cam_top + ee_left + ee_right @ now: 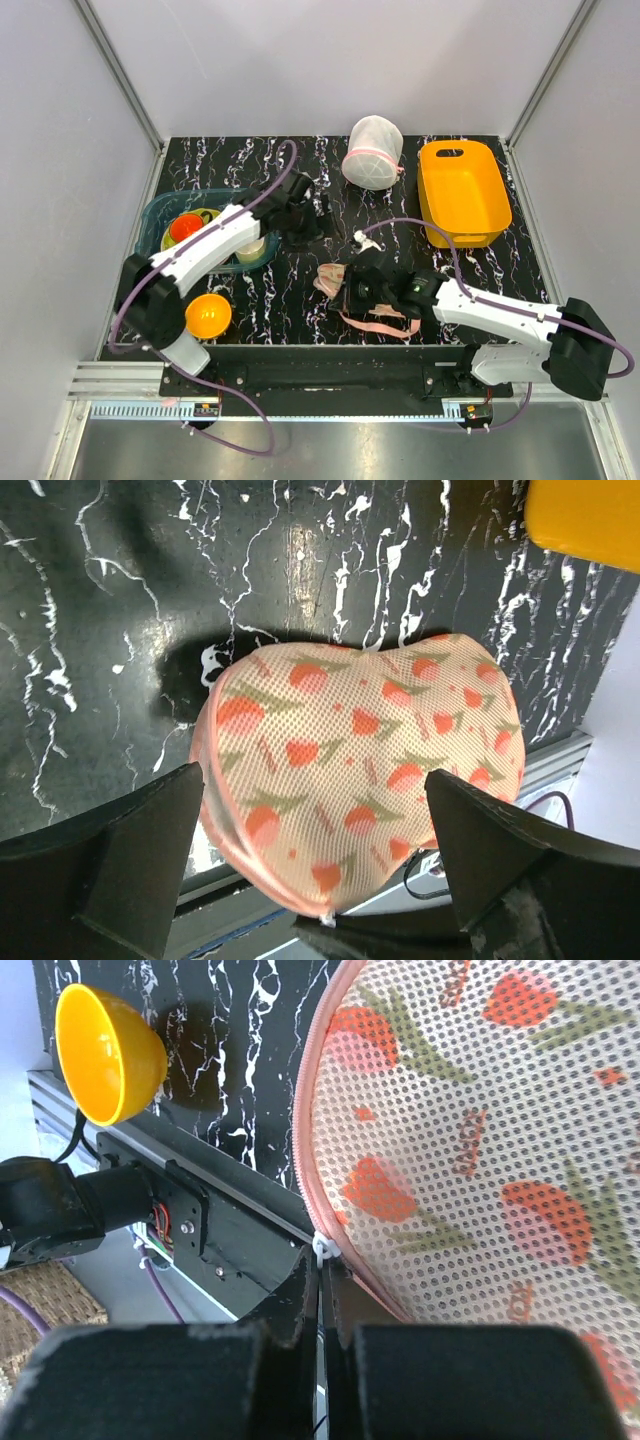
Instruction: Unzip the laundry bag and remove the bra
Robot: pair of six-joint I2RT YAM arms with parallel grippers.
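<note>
The laundry bag (332, 278), beige-pink mesh with an orange and green print and pink edging, lies at the table's front middle, a pink strap (380, 325) trailing toward the front. My right gripper (352, 287) is at its front edge. In the right wrist view it (322, 1265) is shut on the white zipper pull (322, 1249) at the bag's (480, 1140) pink zipper edge. My left gripper (322, 213) is open and empty, just behind the bag. In the left wrist view its fingers (150, 850) frame the bag (360, 770) from a distance. The bra is hidden.
A white mesh bag (373, 152) and an orange tub (462, 190) stand at the back right. A teal tray (158, 212) with bowls is at the left. An orange bowl (208, 315) sits at the front left, also in the right wrist view (105, 1050).
</note>
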